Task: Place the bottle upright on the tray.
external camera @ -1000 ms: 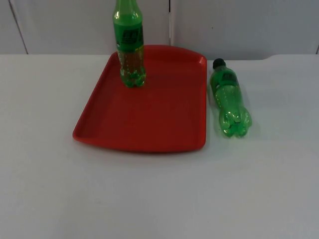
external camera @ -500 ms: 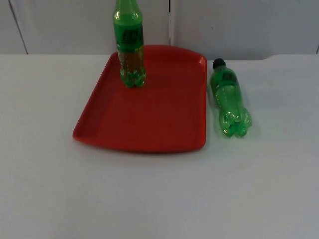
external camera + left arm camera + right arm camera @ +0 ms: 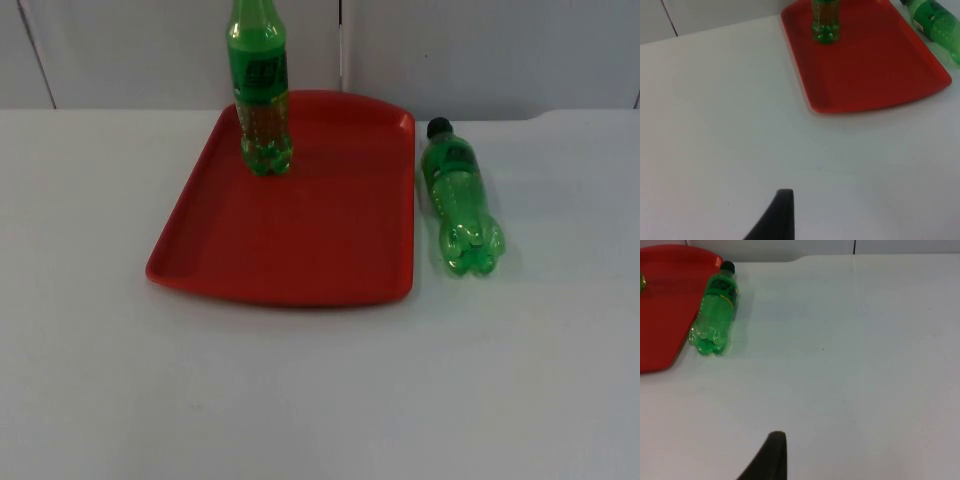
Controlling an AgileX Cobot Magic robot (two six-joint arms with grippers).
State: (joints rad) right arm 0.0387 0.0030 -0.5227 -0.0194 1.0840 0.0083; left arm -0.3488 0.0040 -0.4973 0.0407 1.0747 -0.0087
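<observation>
A red tray (image 3: pixel 300 250) lies on the white table, left of centre. One green bottle (image 3: pixel 260 95) stands upright at the tray's far edge, also seen from the left wrist (image 3: pixel 826 22). A second green bottle with a black cap (image 3: pixel 461 200) lies on its side on the table just right of the tray, cap toward the wall; the right wrist view shows it too (image 3: pixel 715 317). My left gripper (image 3: pixel 782 220) hangs over bare table well short of the tray (image 3: pixel 865 65). My right gripper (image 3: pixel 772 457) waits over bare table, away from the lying bottle.
The grey partition wall (image 3: pixel 480 50) closes the far side of the table behind the tray. White table top (image 3: pixel 320 400) stretches in front of the tray and to both sides.
</observation>
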